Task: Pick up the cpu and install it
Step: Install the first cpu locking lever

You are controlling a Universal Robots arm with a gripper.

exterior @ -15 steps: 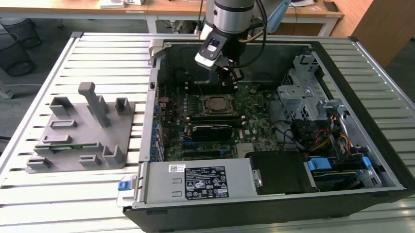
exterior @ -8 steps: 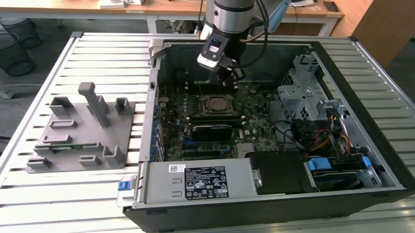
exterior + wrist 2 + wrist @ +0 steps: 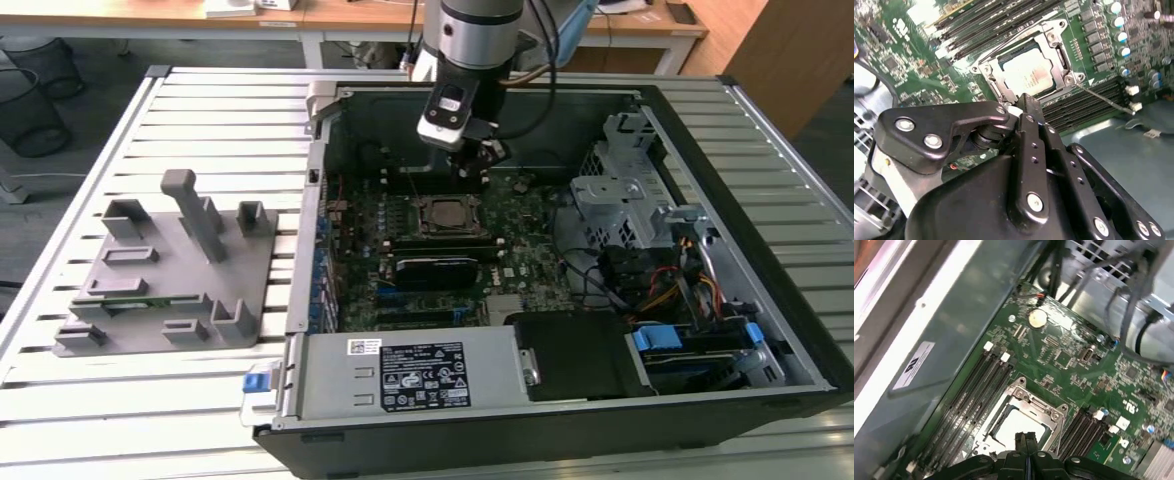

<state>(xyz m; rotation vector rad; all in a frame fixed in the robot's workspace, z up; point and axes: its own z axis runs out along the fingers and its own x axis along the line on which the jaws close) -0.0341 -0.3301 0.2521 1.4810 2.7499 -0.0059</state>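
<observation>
Already the cpu (image 3: 1030,76) lies flat inside its socket frame (image 3: 1056,54) on the motherboard (image 3: 904,45), its pale metal top facing up, so the placing part of the job looks done. In both wrist views the end effector (image 3: 1024,107) hangs just above the near edge of that frame, its two dark fingers (image 3: 1029,135) pressed together with nothing between them; empty and closed like that, it reads as a tool free of the chip and not as one carrying a load. The frame's thin wire lever (image 3: 1104,100) sticks out sideways over the memory slots (image 3: 1079,107) instead of lying tucked against the frame, which suggests the socket is not latched (a judgement, since the hook itself is too small to make out). In the exterior view the arm (image 3: 474,40) reaches down into the open computer case (image 3: 747,200), which lies on its side on the slatted surface (image 3: 200,110) so the board faces upward for access from above. A grey parts fixture (image 3: 174,270) stands on the surface towards the exterior view's left, close beside the case
</observation>
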